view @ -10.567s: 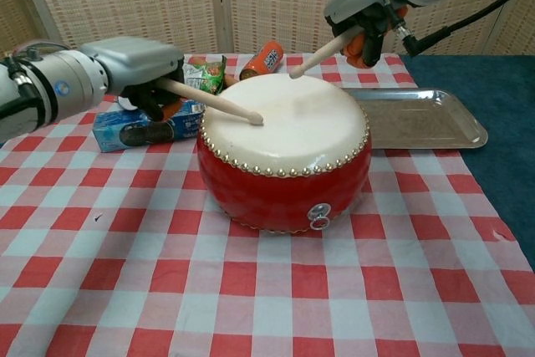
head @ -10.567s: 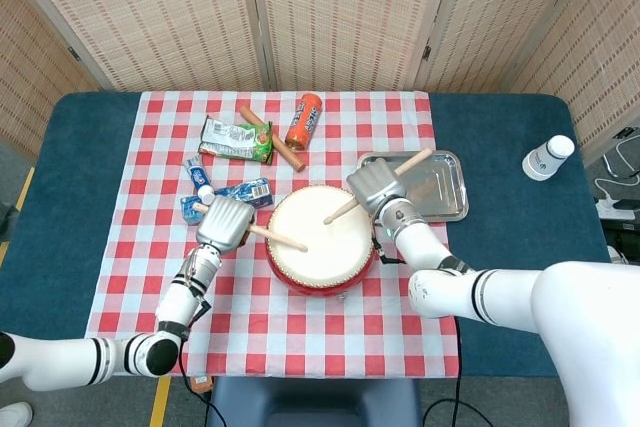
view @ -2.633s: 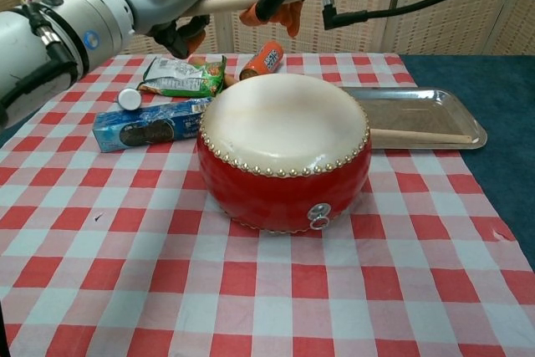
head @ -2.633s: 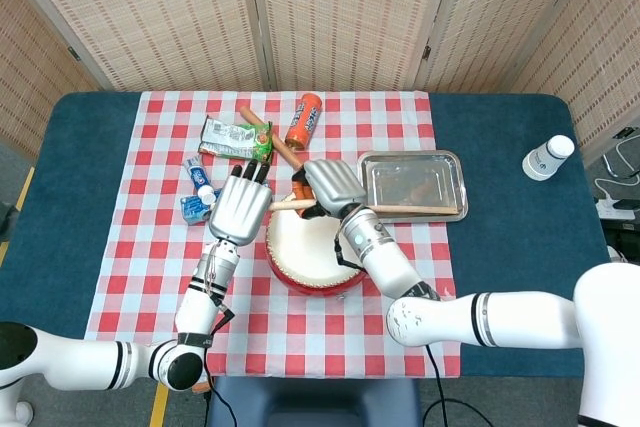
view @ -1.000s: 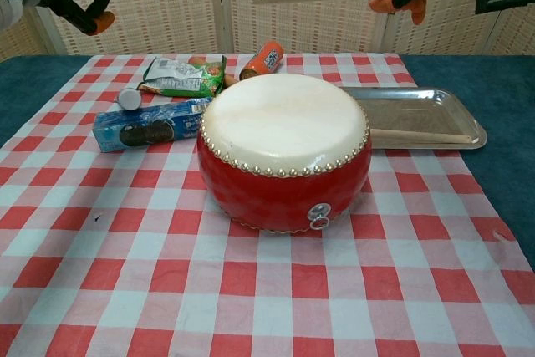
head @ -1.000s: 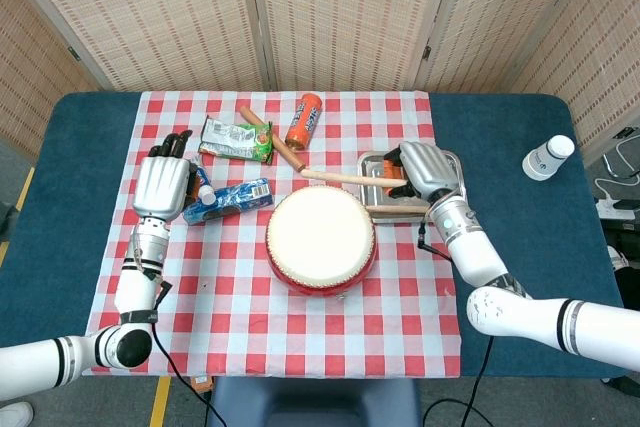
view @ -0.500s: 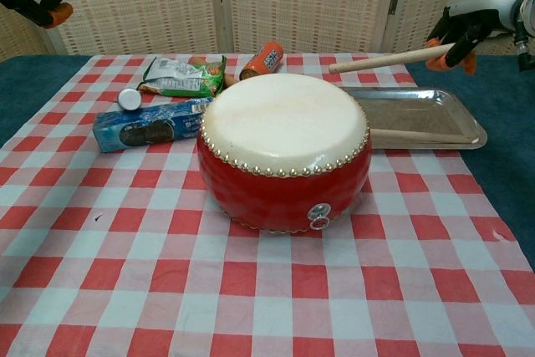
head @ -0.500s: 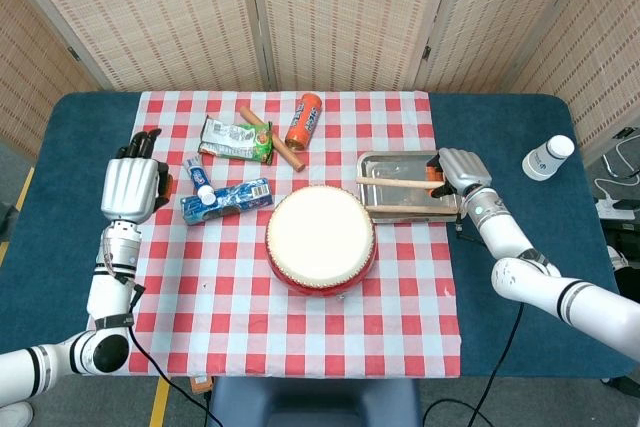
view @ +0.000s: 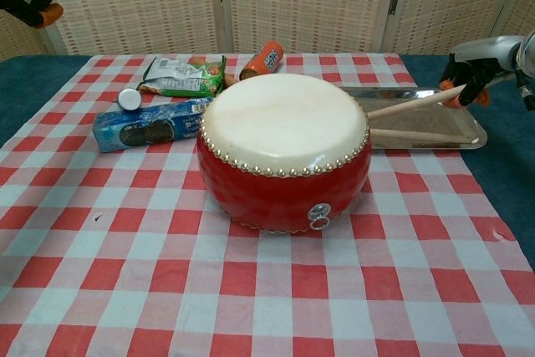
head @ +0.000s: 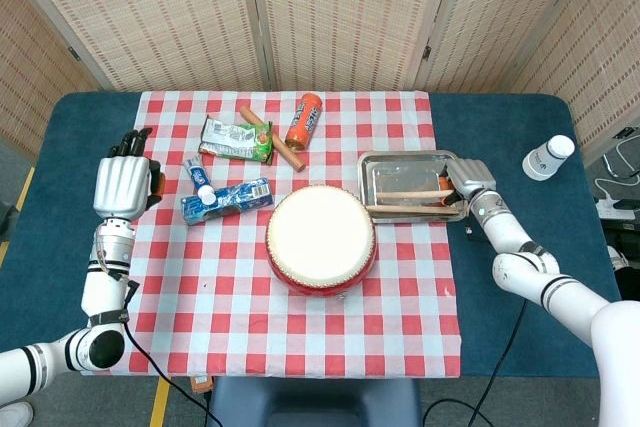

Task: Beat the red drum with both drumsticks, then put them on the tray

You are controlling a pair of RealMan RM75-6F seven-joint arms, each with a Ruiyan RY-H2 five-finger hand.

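On the counter (head: 500, 347): checked cloth (head: 230, 297), red drum (head: 320, 237), tray (head: 410, 159) holding one drumstick (head: 405, 208). Right hand (head: 468, 180) grips second drumstick (head: 412, 193) over the tray. Left hand (head: 122, 187) raised, fingers apart.

Your right hand (head: 468, 179) is low at the far right, and its arm reaches in from the bottom right corner. Its fingers (view: 461, 74) are curled around a stick and hold it. Your left hand (head: 120, 187) is far out on the left, held up high. It is empty, with its fingers (head: 128, 141) bent and a little apart.
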